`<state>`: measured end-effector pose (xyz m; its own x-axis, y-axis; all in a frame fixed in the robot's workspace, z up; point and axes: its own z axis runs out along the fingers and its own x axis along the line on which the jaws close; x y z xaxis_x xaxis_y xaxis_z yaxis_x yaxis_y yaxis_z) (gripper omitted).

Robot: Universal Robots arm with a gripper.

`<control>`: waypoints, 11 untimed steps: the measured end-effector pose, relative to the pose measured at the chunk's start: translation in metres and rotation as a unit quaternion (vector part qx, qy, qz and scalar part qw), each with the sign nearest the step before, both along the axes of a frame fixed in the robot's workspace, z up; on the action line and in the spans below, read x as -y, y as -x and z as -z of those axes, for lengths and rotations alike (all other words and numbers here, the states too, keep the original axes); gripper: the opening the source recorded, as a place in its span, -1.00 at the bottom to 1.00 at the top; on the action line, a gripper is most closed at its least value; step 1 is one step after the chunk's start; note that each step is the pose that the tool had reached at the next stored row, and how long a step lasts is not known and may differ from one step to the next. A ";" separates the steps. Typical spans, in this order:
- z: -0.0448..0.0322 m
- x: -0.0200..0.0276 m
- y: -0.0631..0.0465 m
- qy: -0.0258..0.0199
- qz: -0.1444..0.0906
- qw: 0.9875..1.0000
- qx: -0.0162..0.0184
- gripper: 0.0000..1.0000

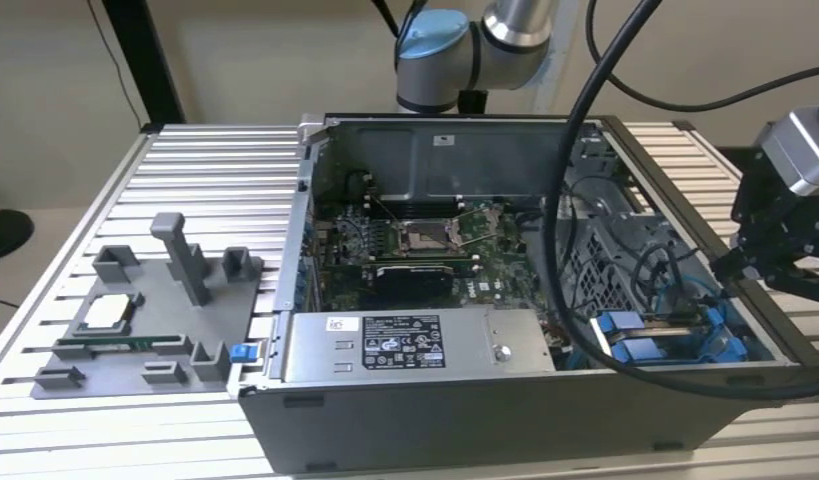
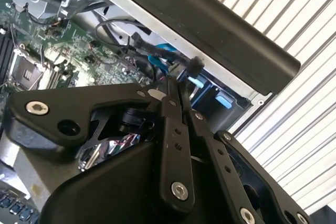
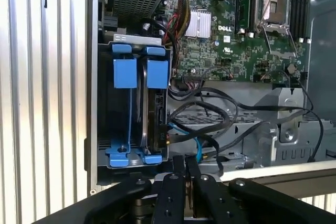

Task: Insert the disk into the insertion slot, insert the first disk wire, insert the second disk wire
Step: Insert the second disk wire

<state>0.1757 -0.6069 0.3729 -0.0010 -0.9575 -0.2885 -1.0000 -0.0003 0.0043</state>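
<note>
Disk: on edge in its blue carrier, seated in the insertion slot, at the computer case near corner on the exterior view's right.
Jaws: closed, tips together over the case rim near the slot; I cannot tell whether they pinch anything.
Wires: a blue wire and black wires run inside the case just beside the disk.
Power-supply box: along the case's near wall.
Motherboard: deeper in the case.
Worktop: ribbed metal under the case.
</note>
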 end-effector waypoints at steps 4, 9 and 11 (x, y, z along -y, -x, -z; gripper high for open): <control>-0.0007 -0.0002 0.002 0.000 0.000 1.000 -0.005 -1.00; -0.0010 -0.0004 0.003 0.000 0.000 1.000 -0.005 -1.00; -0.0009 0.0007 0.002 0.000 0.000 1.000 -0.005 -1.00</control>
